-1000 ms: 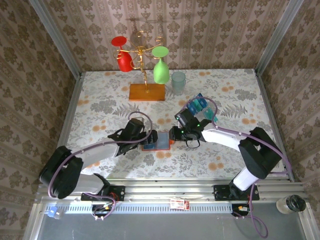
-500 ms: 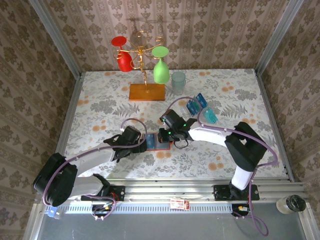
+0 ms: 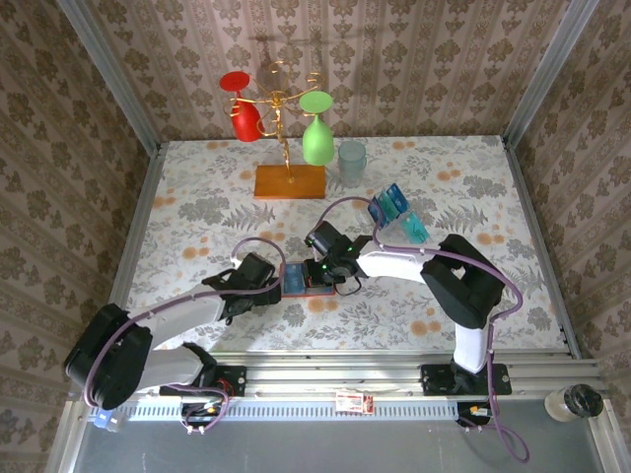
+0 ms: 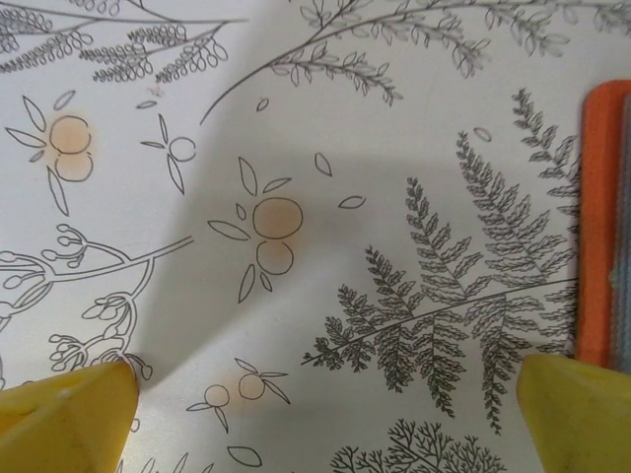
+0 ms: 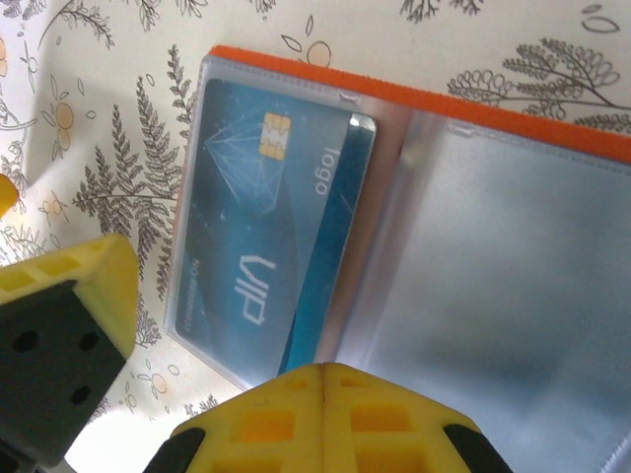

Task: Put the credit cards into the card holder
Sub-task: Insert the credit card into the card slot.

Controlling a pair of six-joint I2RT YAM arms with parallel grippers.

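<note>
The orange-red card holder (image 5: 493,108) lies open on the floral table, its clear pockets facing up. A blue VIP card (image 5: 266,236) sits in its left pocket, with a strip sticking out toward the fold. My right gripper (image 5: 325,389) is shut, its tips resting at the card's near end by the fold. From above, the right gripper (image 3: 318,264) is over the holder (image 3: 304,288). My left gripper (image 4: 325,434) is open over bare table, and the holder's edge (image 4: 596,227) lies just to its right. Two loose cards, one blue (image 3: 388,205) and one teal (image 3: 415,229), lie at the right.
A wooden stand base (image 3: 289,181) with hanging red and green glasses stands at the back centre, with a translucent cup (image 3: 352,163) beside it. A yellow finger (image 5: 59,325) of the left gripper stands close to the holder's left side. Patterned walls enclose the table.
My right gripper has moved left, away from the loose cards, to above the holder. The left gripper has drawn back slightly, to the holder's left edge.
</note>
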